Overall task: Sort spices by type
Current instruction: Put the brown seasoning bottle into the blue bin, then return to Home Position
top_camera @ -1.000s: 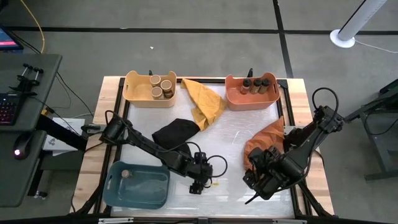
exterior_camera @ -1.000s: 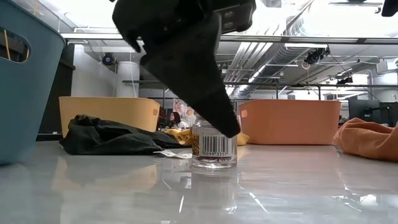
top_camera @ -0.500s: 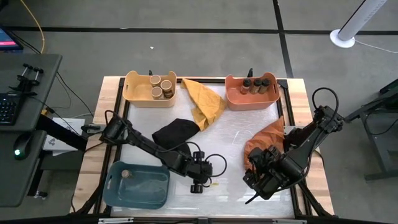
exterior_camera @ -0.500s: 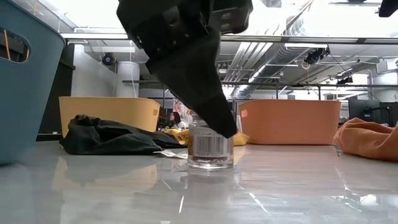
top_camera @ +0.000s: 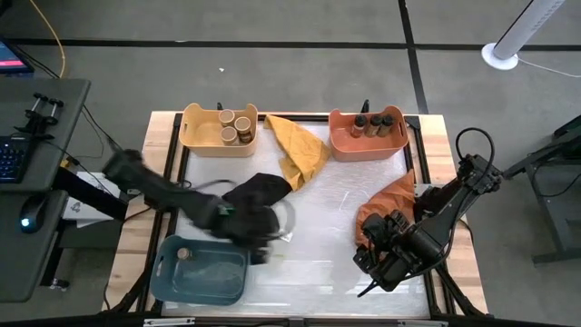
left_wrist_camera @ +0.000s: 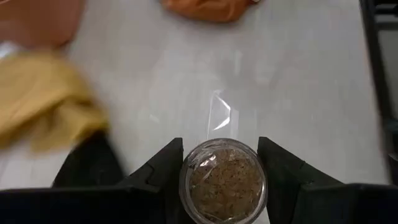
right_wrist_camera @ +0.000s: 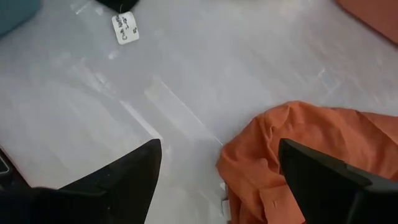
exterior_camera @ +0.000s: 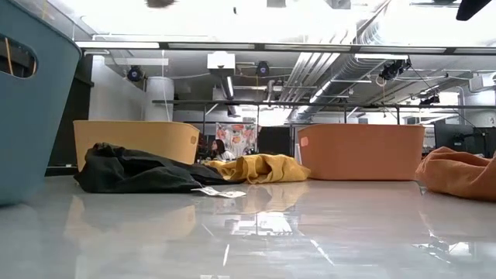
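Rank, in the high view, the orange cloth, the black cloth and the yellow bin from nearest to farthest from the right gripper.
From the right gripper, near the table's front right:
1. Orange cloth, right beside it, on the right side.
2. Black cloth, mid-table, toward the left.
3. Yellow bin, far back-left corner.

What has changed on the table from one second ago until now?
The left tool closed on the spice jar, which stood near the table's front middle, lifted it off the table and swung it left toward the blue bin; the low view no longer shows jar or arm. The right tool, the cloths and the other bins stayed as they were.
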Available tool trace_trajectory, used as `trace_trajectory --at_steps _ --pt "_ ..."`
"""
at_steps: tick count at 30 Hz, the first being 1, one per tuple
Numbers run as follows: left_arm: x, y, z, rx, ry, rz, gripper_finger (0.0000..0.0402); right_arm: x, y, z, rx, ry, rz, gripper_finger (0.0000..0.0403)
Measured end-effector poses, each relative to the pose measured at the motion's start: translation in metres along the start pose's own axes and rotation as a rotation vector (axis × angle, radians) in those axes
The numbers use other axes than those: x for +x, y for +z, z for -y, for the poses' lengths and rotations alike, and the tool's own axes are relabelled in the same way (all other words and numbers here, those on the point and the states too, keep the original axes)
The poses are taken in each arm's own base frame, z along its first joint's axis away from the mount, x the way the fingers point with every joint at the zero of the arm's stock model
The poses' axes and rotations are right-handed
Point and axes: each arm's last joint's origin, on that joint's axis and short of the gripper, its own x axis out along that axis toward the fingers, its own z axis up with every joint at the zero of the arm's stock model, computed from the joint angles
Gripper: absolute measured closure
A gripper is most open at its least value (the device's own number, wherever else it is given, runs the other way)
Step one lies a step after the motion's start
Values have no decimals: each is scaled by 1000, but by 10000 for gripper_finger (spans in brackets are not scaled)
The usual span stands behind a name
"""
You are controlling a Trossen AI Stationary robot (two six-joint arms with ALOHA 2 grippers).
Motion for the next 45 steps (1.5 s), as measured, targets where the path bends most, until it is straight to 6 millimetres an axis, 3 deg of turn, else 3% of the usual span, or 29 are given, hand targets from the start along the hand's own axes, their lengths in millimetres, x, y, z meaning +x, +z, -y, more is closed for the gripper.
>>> trace_trajectory --at_steps 4,7,12,16,24,33,40,45 --pt "-73 -33 0 -153 47 13 266 0 1 0 -2 -5 28 84" --pt "-96 -76 9 -294 94 -9 266 0 1 1 -19 -8 31 84" --pt "-83 -147 38 -591 122 -122 266 2 5 1 -36 -17 34 84" --pt "-64 -179 50 -789 223 -237 266 5 11 2 -31 -29 51 84" --pt "-35 -202 61 -885 460 -367 266 12 24 4 -33 -54 59 84" --pt "-10 -214 69 -924 612 -377 261 17 34 3 -46 -46 57 84" --pt "-7 -216 71 -921 629 -397 166 17 33 3 -50 -41 38 84" --pt "-10 -214 69 -929 615 -396 141 17 33 3 -49 -40 34 84"
